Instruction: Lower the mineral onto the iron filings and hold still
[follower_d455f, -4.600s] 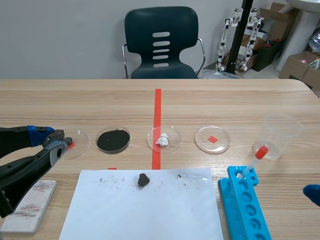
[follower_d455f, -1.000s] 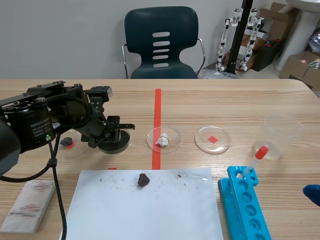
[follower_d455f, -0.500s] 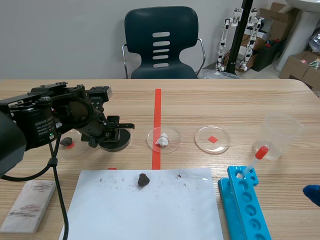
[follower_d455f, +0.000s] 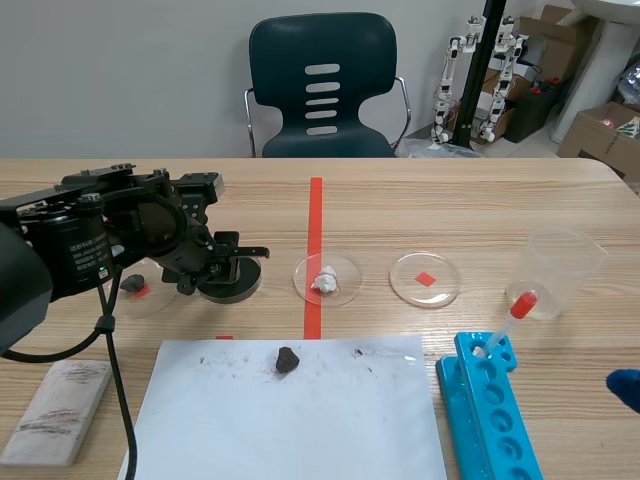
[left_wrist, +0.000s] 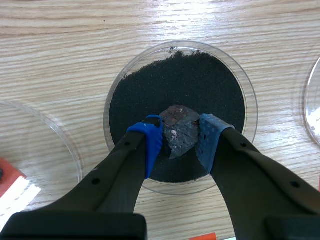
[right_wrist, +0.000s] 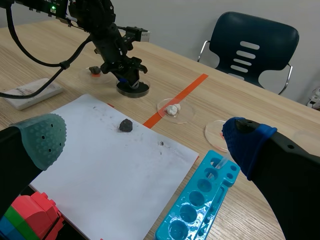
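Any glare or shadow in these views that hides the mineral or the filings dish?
Left wrist view: bright sheen on the table beyond the dish and glints on its rim, but the mineral between the left gripper's pads stands out against the iron filings. Scene view: even light, no glare; the left gripper itself covers part of the dish.

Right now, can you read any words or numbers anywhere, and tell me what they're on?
White print on the left arm's black casing: too small to read.
Sticker on the cardboard box in the background: too blurred to read.
No writing seen on the mineral, iron filings, white paper or blue rack.
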